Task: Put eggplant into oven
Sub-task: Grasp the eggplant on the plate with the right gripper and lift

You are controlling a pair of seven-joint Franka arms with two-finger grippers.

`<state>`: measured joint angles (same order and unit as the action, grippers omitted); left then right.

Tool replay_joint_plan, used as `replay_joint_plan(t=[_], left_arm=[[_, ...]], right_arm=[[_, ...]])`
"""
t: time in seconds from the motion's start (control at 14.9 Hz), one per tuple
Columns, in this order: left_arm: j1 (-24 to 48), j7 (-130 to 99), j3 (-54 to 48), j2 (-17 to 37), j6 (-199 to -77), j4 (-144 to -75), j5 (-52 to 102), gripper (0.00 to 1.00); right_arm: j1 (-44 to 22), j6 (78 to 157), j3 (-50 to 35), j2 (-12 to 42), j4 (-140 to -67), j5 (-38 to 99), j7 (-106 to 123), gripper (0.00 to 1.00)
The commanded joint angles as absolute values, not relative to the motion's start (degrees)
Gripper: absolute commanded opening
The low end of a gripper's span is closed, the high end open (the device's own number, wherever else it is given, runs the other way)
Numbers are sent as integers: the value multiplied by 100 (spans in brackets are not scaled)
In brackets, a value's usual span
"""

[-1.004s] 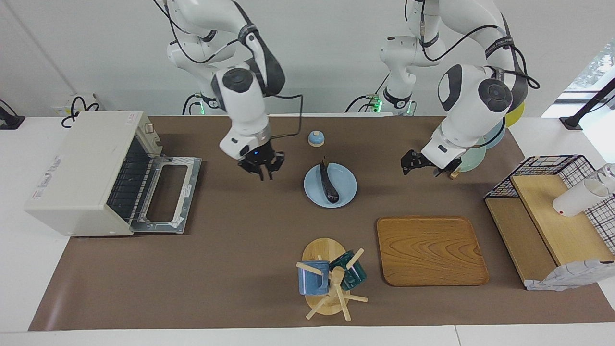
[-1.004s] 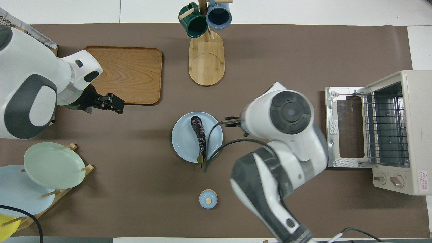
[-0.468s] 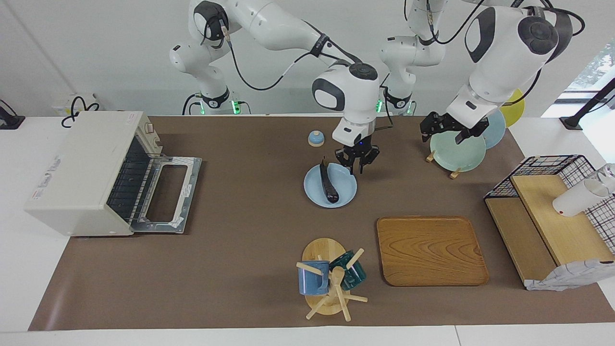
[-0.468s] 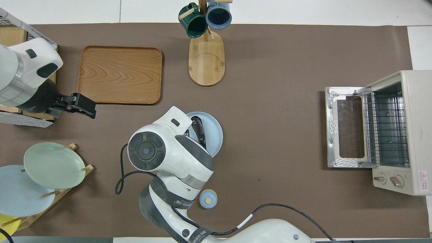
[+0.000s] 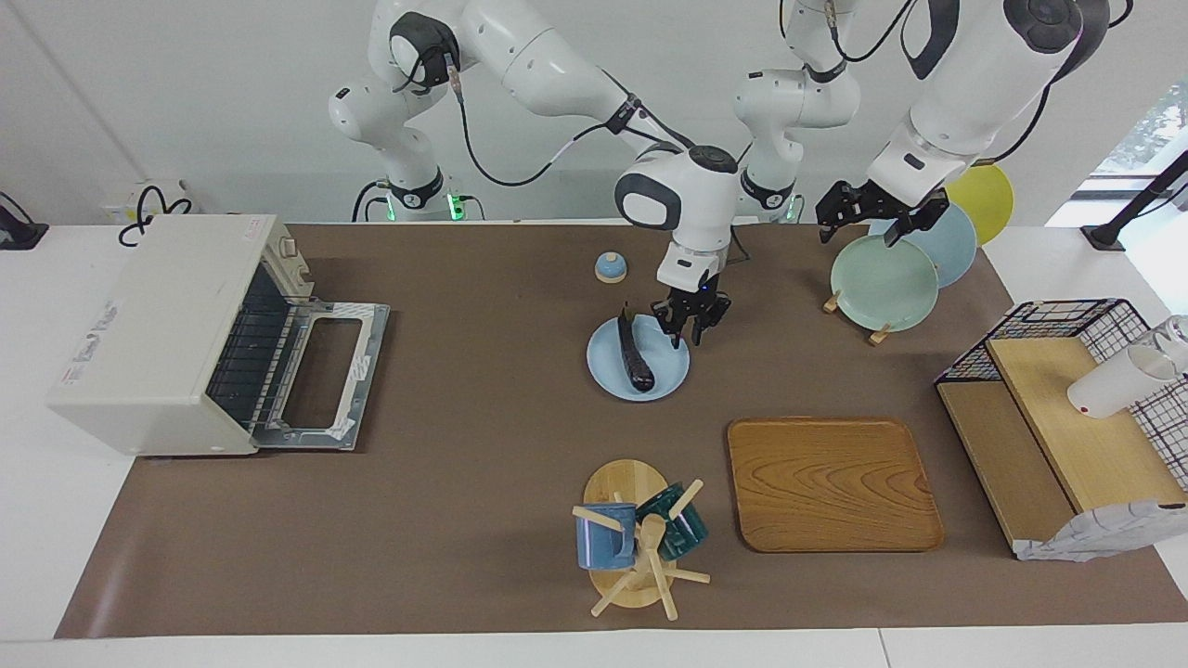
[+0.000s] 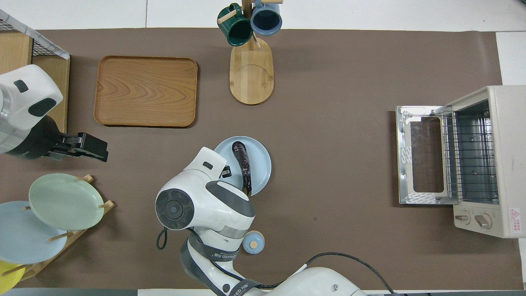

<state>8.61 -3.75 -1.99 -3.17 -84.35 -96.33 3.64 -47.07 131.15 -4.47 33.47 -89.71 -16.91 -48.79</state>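
Observation:
The dark purple eggplant (image 5: pixel 637 357) lies on a light blue plate (image 5: pixel 670 374) in the middle of the table; it also shows in the overhead view (image 6: pixel 243 164). My right gripper (image 5: pixel 689 323) is open and empty. It hangs low over the plate's edge toward the left arm's end, just beside the eggplant. The cream-white oven (image 5: pixel 158 325) stands at the right arm's end of the table. Its door (image 5: pixel 325 376) lies folded down flat and the wire rack (image 6: pixel 470 160) shows inside. My left gripper (image 5: pixel 861 215) is raised over the plate rack.
A small blue lidded pot (image 5: pixel 610 267) stands nearer to the robots than the plate. A mug tree (image 5: pixel 636 538) and a wooden tray (image 5: pixel 831 482) lie farther from the robots. A plate rack (image 5: pixel 886 269) and a black wire basket (image 5: pixel 1067 399) stand at the left arm's end.
My right gripper swung from the oven side of the plate toward the left arm's end and has come down beside the eggplant. My left arm has lifted and drawn back over the plate rack.

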Motion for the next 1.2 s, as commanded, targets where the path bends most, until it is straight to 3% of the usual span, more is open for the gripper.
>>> replay_joint_plan(t=[0.0, 0.33, 0.4, 0.47, 0.54, 0.74, 0.87, 1.0, 1.14], left_arm=[[809, -422, -237, -711, -8928, -10290, 246, 100], [800, -439, -237, -765, -9132, -10424, 246, 100], [800, -492, -237, -747, -9184, -10398, 255, 100], [800, -492, -237, -738, -9228, -10363, 255, 100], [800, -510, -229, -738, -9220, -10362, 255, 100], [738, -519, -237, -738, -9220, -10362, 246, 100], [738, -519, -237, -738, -9220, -10362, 255, 100], [729, -519, -237, -738, -9220, -10354, 255, 100], [729, -527, -229, -738, -9237, -10345, 255, 100]], right_arm=[[-4711, 13473, -448, 3111, -9387, -1776, -4948, 39], [-4702, 14018, -440, 2936, -10063, -1784, -4904, 40], [-4693, 14036, -448, 2927, -10090, -1784, -4904, 35], [-4702, 14010, -440, 2927, -10090, -1784, -4896, 14], [-4711, 13923, -439, 2927, -10055, -1828, -4896, 0], [-4693, 13520, -439, 2935, -9775, -1872, -4869, 0], [-4711, 12643, -413, 2805, -9598, -2064, -4729, 0], [-4598, 11930, -361, 2306, -9659, -2188, -4772, 0], [-3994, 11533, -387, 1656, -10034, -2197, -4738, 0]])
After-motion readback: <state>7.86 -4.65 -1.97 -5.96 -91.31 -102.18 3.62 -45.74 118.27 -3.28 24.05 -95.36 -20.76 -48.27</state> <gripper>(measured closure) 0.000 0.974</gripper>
